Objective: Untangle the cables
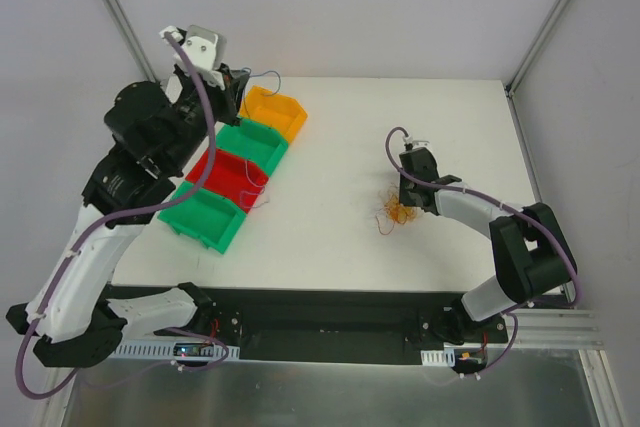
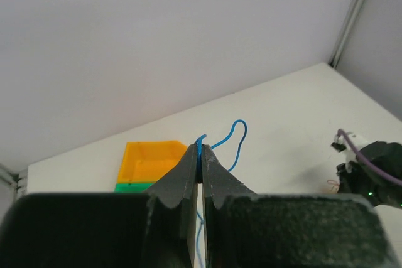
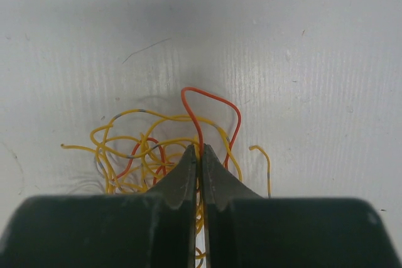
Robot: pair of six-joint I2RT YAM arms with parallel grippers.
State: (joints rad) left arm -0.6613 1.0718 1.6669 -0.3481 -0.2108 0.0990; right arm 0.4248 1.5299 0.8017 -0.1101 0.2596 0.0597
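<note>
This is a robotics lab cell. A bare white desk (image 1: 330, 247) is boxed in by plain white panels (image 1: 330, 7) held in slim aluminium posts (image 1: 552, 27). Two robot arms, the left arm (image 1: 85, 257) and the right arm (image 1: 505, 237), are bolted to a black base rail (image 1: 330, 322) at the desk's near edge, with purple wiring (image 1: 208, 112) running along them. A row of coloured plastic sorting bins (image 1: 215, 232) stands on the desk.
</note>
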